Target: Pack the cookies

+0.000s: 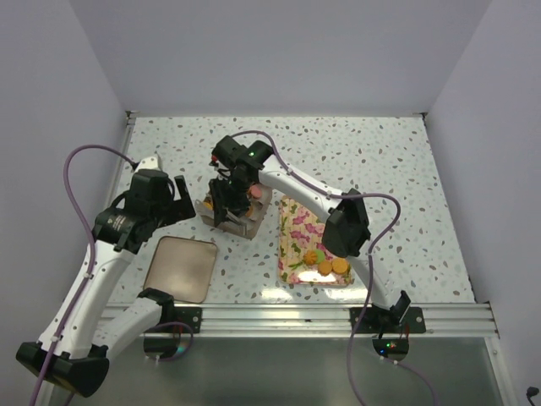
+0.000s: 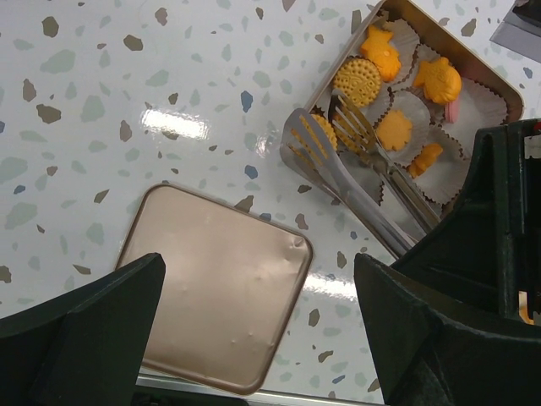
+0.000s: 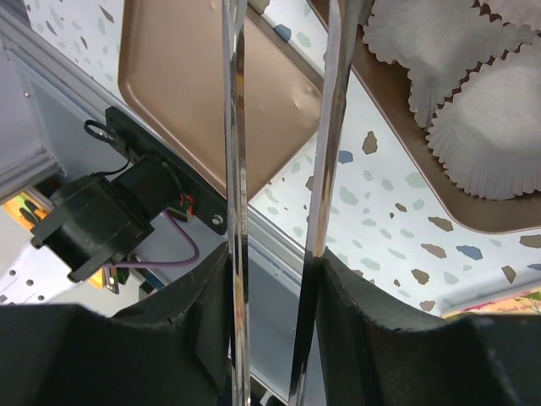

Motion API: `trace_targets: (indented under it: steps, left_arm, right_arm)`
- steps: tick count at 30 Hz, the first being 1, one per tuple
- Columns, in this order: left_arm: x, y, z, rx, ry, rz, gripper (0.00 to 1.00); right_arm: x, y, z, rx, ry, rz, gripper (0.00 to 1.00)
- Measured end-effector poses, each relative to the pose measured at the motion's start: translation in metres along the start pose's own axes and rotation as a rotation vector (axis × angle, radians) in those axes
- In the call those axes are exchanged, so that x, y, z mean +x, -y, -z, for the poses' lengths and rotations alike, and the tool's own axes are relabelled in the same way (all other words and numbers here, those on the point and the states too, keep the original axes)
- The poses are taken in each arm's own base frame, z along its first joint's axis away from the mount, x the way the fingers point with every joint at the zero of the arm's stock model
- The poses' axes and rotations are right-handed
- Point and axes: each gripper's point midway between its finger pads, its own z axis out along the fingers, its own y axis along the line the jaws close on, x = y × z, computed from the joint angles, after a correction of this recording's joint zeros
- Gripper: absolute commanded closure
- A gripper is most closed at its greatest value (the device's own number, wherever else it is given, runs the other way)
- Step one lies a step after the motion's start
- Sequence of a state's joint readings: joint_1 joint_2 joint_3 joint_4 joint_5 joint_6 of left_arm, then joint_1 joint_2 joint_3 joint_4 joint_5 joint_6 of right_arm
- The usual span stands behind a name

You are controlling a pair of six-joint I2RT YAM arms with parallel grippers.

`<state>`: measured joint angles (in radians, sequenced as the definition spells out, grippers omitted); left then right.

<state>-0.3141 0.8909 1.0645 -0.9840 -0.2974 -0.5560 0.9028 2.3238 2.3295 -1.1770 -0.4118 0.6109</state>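
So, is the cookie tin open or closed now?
Open. The tin has no lid on it: the lid lies flat on the table beside it, and cookies show inside.

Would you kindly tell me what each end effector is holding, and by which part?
The right end effector grips the metal tongs by both arms, away from the tips. The left end effector is open and holds nothing.
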Motion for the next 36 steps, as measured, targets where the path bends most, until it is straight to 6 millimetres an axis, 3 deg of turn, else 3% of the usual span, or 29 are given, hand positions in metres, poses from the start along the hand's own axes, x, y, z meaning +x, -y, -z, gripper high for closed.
trace_targets:
  steps: [10,36]
  left_arm:
    - [0.000,0.002,-0.006,-0.015,-0.022,-0.012,0.00]
    - [-0.002,0.003,-0.006,-0.006,-0.023,-0.025,0.00]
  right_arm:
    - [-0.003,0.002,0.001,-0.001,0.007,-0.004,0.50]
    - [-0.012,0.014,0.009,0.008,0.019,-0.029,0.48]
